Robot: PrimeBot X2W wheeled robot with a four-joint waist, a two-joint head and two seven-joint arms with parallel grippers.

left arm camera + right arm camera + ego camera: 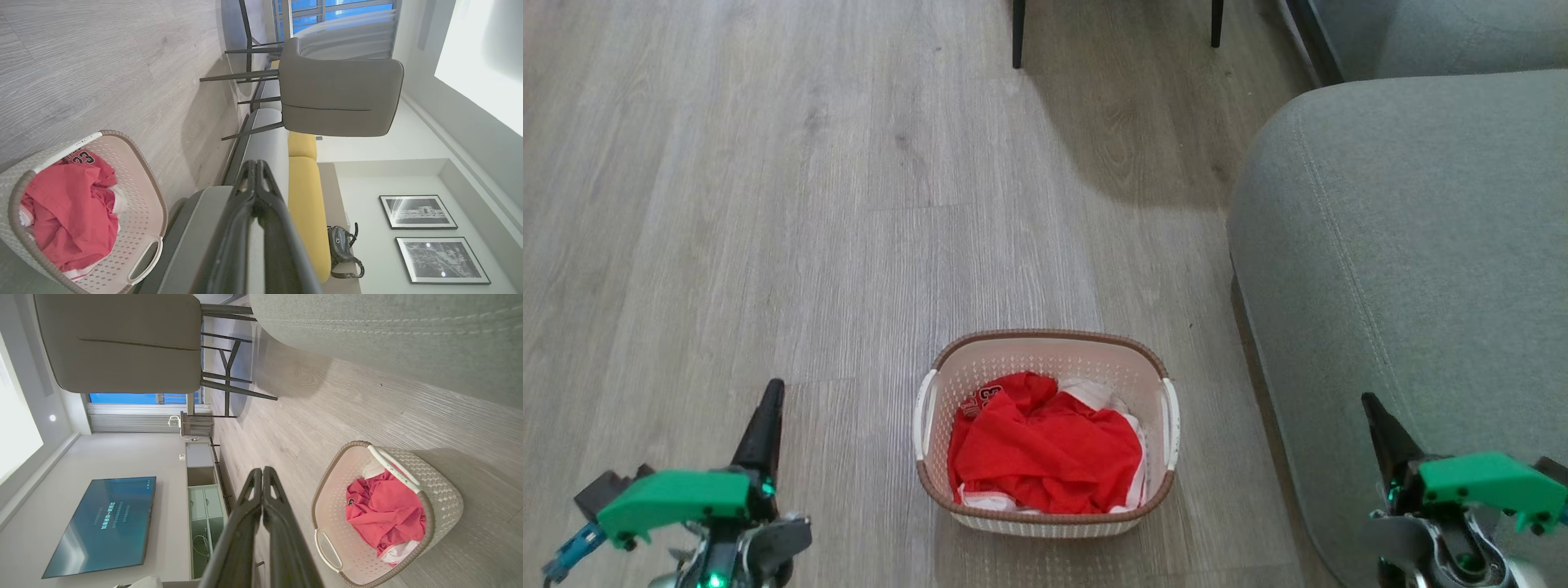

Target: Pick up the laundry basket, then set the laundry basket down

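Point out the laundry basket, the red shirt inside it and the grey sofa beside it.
laundry basket (pixel 1045 334): head view, far side of its brown rim.
red shirt (pixel 1045 453): head view, middle of the crumpled cloth.
grey sofa (pixel 1405 245): head view, top of the rounded upholstered arm.

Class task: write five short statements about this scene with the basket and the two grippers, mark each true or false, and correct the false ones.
1. The basket stands on the floor. True.
2. The basket is empty. False: a red garment lies in it.
3. The left gripper and right gripper are both shut. True.
4. The left gripper holds a basket handle. False: it is apart from the basket and holds nothing.
5. The sofa is to the robot's left of the basket. False: it is to the right.
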